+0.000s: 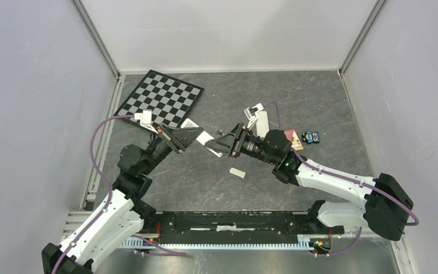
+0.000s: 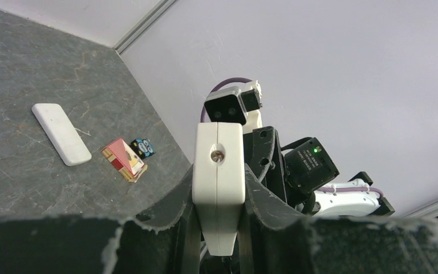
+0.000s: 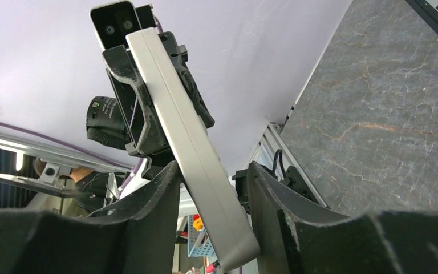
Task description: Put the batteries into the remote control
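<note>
- The remote control is held up off the table, roughly mid-frame in the top view. It's clamped by its long sides in the left gripper, jaws pulled in snug against it.
- The right gripper is brought up to the remote's free end. In the right wrist view the white body runs down between the two fingers. It looks pressed to the finger on the right of that frame, but a sliver of daylight is seen on the other side. So the jaws are read as partly open around it, not clamped.
- Only a small battery can be picked out, on the table just behind the right gripper's fingertips, tbh. Neither gripper is seen carrying one, and the compartment side of the remote isn't shown clearly enough to say whether anything is loaded.
- A little white piece is lying flat on the table just below centre in the top view. It could be the battery cover, but that's only a guess.
- Off to the right of the top view a red-and-yellow box, a small dark-and-blue item and a flat white slab are parked together. A checkerboard is sitting upper left.
- Verdict: early days. The remote is picked up and seems to be getting steadied or re-gripped. Everything that counts is judged not yet done, namely batteries picked up, seated and the cover closed.
</note>
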You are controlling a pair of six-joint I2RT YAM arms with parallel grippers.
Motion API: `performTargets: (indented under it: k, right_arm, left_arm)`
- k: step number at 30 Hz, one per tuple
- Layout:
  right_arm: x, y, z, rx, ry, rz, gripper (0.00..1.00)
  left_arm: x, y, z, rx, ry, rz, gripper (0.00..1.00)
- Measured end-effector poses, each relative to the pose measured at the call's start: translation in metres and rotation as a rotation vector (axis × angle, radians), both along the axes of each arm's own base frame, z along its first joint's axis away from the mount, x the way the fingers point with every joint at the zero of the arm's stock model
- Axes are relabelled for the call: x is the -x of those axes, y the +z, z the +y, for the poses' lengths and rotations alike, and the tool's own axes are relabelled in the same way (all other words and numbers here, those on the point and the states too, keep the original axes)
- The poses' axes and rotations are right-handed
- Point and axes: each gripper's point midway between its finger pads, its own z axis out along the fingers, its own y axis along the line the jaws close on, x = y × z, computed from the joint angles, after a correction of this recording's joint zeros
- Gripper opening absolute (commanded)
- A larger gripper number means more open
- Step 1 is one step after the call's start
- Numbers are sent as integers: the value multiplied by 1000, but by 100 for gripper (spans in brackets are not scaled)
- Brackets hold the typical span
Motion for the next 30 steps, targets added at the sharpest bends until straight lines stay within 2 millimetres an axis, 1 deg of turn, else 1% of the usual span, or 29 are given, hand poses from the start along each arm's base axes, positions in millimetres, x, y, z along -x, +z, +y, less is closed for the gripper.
performTargets:
  k: [2,3,6,7,8,9,10,11,12,14,17,21,24,30]
  right_arm:
    - [0,2,0,-3,2,-14,40]
    - [0,3,0,-6,0,-22,40]
    - [0,5,-1,-9,-1,-38,39]
    - [0,5,-1,-10,-1,-40,41]
    - [1,5,-2,-13,-1,-45,48]
    - [1,6,-2,-14,-2,-50,58]
    - [1,6,-2,-16,-1,-53,72]
    - [1,5,-3,-15,-3,-59,82]
    - [1,4,-3,-13,-3,-58,87]
    - [1,0,-4,-8,-6,-64,88]
    - [-1,-3,-9,-2,-15,-76,85]
    - [-2,2,-20,-31,-36,-105,70]
    - [2,3,-27,-69,-37,-125,60]
    - [5,2,-27,-81,-17,-141,37]
  left_arm:
    - [0,2,1,10,0,-3,2]
    - [0,3,1,12,0,-5,2]
    - [1,4,1,22,-1,-1,2]
    - [1,5,1,27,-3,2,2]
    - [1,5,1,31,-5,6,2]
    - [1,5,0,35,-7,10,2]
    - [0,5,0,37,-8,13,2]
    - [0,4,0,36,-9,15,2]
    - [-1,3,-1,34,-9,18,2]
    - [-2,2,-1,31,-8,23,2]
    - [-2,1,-1,30,-8,25,2]
    - [-2,-1,-1,28,-7,27,2]
    - [-3,-2,-1,27,-4,30,2]
    - [-3,-1,0,33,-6,31,2]
